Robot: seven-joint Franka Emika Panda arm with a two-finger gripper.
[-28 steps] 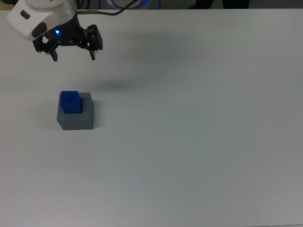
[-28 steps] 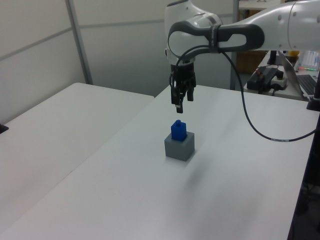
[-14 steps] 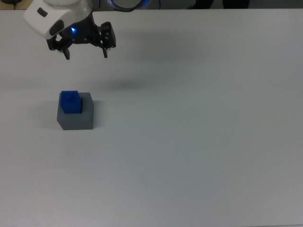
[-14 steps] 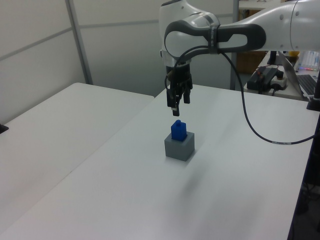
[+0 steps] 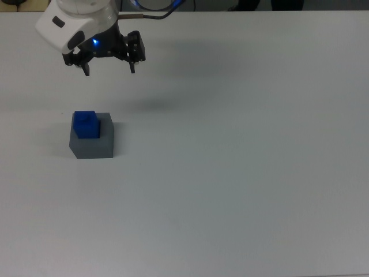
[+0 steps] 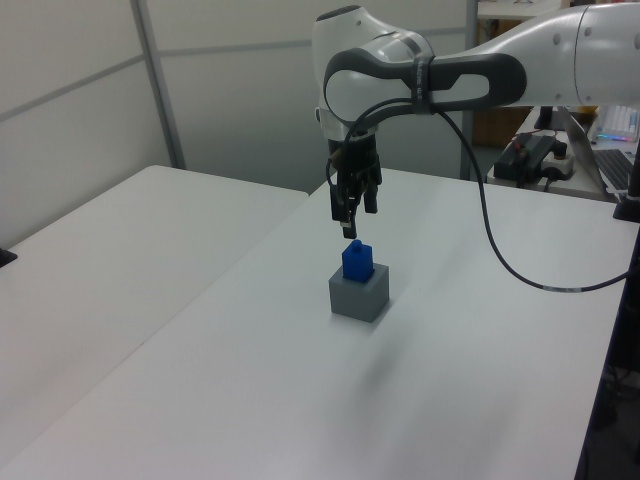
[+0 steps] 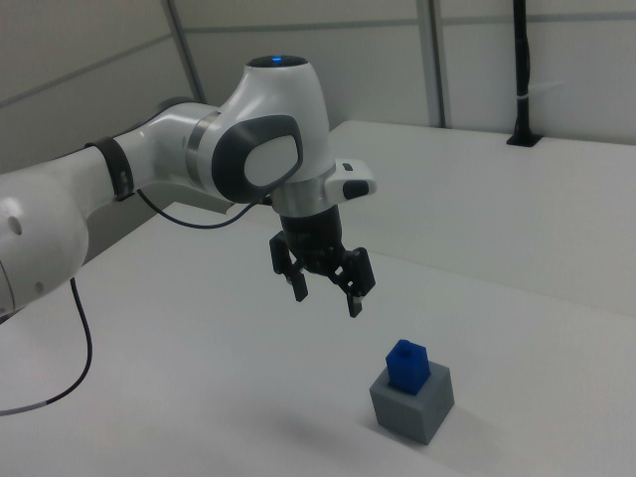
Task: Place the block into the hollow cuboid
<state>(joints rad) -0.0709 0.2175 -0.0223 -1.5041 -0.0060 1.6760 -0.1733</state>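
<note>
The blue block [image 5: 85, 124] stands upright in the top recess of the grey hollow cuboid [image 5: 94, 145], its upper part sticking out above the rim. The same block [image 6: 357, 261] and cuboid [image 6: 359, 293] sit mid-table in the left view, and the block [image 7: 406, 364] in the cuboid [image 7: 412, 402] shows low in the right view. My gripper [image 5: 109, 68] hangs in the air above the table, open and holding nothing, apart from the block. It appears again as the gripper [image 6: 352, 215] above the block and the gripper [image 7: 326, 295] up and to the right view's left of it.
The white table [image 5: 242, 161] carries the cuboid. A black cable [image 6: 500, 250] loops down from the arm in the left view. Equipment and a laptop [image 6: 625, 165] stand past the left view's right edge of the table.
The open gripper has drifted level toward the top view's right, away from the block. Block and cuboid have stayed put.
</note>
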